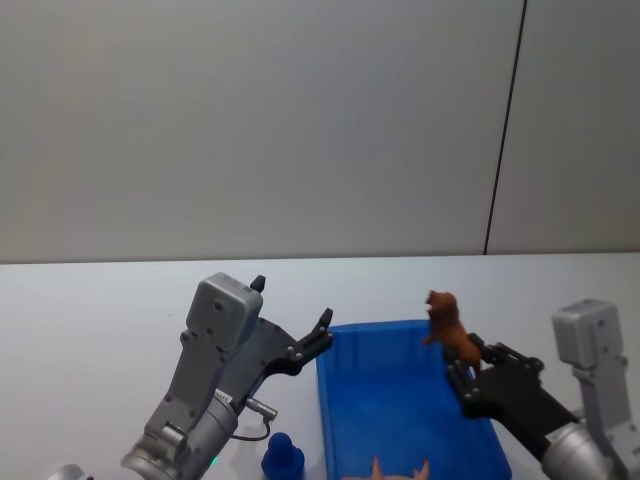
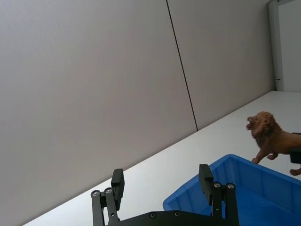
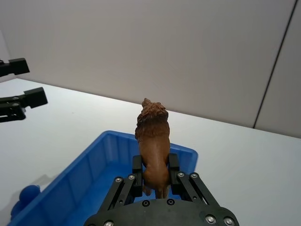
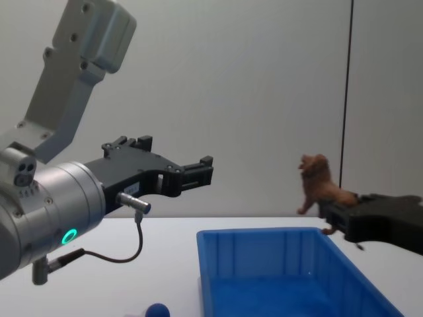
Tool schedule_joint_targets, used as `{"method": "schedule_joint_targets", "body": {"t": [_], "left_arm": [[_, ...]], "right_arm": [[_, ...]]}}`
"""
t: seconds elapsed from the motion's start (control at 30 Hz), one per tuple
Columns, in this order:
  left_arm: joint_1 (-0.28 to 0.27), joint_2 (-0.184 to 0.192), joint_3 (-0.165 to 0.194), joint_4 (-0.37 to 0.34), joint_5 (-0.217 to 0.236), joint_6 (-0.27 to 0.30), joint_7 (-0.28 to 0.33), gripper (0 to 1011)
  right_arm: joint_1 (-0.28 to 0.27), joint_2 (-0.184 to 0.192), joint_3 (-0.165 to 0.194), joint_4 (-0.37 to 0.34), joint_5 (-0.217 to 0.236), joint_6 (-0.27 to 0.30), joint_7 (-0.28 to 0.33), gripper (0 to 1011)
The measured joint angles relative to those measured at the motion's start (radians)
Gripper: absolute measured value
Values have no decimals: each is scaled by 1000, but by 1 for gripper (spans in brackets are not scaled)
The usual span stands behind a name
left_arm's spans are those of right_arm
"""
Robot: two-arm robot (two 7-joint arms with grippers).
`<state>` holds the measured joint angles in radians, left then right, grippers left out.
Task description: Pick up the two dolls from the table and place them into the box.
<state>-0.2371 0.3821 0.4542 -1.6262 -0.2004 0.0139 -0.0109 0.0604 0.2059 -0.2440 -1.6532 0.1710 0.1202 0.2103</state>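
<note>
Nearest, the blue doll [image 1: 283, 455] stands on the table [image 1: 100, 320] just left of the box [image 1: 400, 395]. The left gripper [image 1: 292, 300] hangs above the table beside the box, jaws wide apart and empty. The right gripper [image 1: 468, 352] is opening around the brown lion's hindquarters over the box's right wall. The lion's body runs forward, with its head raised toward the far wall.

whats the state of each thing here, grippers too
box: on the table, open-topped
brown doll: between the opening jaws, above the box's right side
blue doll: resting on the table, left of the box
left gripper: open, empty, raised
right gripper: opening around the brown doll
</note>
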Motion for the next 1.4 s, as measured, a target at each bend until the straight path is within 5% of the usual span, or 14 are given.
{"method": "schedule_joint_targets", "body": {"t": [0.17,0.43,0.83,1.4], "left_arm": [[0,0,0,0,0,0,0,1001],[0,0,0,0,0,0,0,1001],[0,0,0,0,0,0,0,1001],[0,0,0,0,0,0,0,1001]], "right_arm": [[32,-21,-11,34,-6,4,29,375],[72,-46,-21,86,-25,9,44,662],[69,-47,-18,94,-49,-11,-19,998],[-24,13,29,17,-15,-38,-163,1001]]}}
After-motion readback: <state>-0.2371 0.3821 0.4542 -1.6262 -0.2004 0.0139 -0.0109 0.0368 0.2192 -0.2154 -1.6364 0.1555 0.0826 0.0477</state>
